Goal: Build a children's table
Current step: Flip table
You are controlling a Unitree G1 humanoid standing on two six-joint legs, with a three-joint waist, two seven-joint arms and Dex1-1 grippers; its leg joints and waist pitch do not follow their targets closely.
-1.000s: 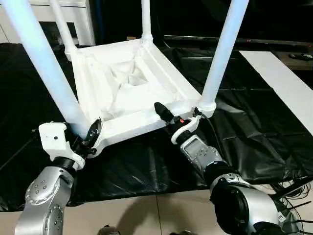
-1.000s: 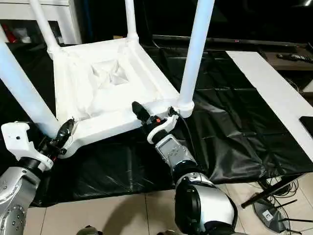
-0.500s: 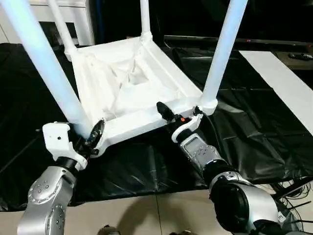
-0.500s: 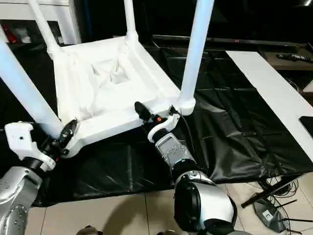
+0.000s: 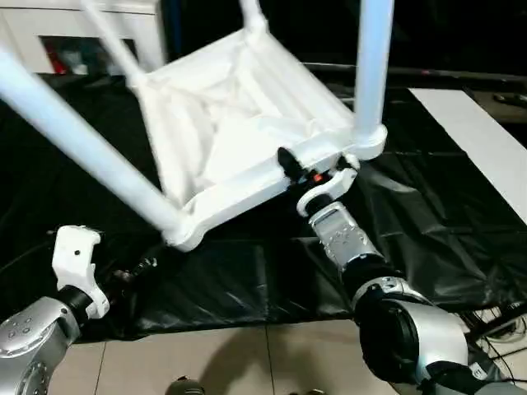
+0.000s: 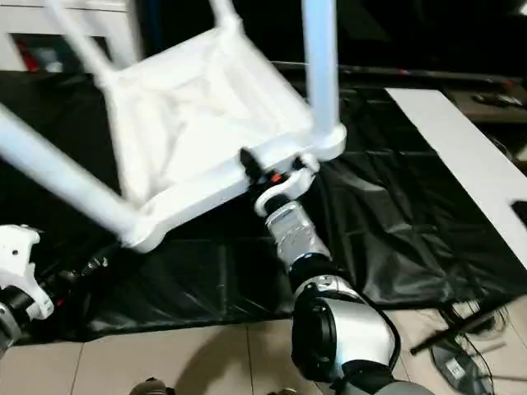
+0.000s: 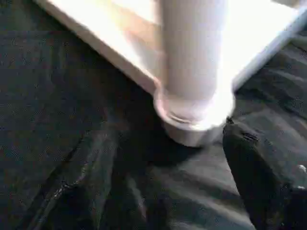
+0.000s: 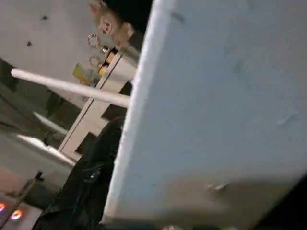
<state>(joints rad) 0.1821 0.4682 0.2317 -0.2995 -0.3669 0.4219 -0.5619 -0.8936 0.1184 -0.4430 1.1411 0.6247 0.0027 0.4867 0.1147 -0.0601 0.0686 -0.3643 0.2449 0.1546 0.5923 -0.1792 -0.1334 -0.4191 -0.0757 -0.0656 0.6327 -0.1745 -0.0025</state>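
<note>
The children's table is upside down and tilted over the black-covered work table, its ribbed underside facing me. Its legs stick up and out. My right gripper is shut on the near rim of the top beside the right corner socket, with one black finger inside the rim. The near-left corner socket hangs free above the cover. My left gripper is below and left of that socket, apart from it and open. The left wrist view shows the socket ahead of one finger.
Black sheeting covers the work table. A long white board lies on its right side. White furniture stands at the back left. Tiled floor runs along the near edge, with cables at the lower right.
My left gripper has let go of the near-left corner and dropped back toward the lower left. The right gripper has risen with the rim, and the table has tipped and swung.
</note>
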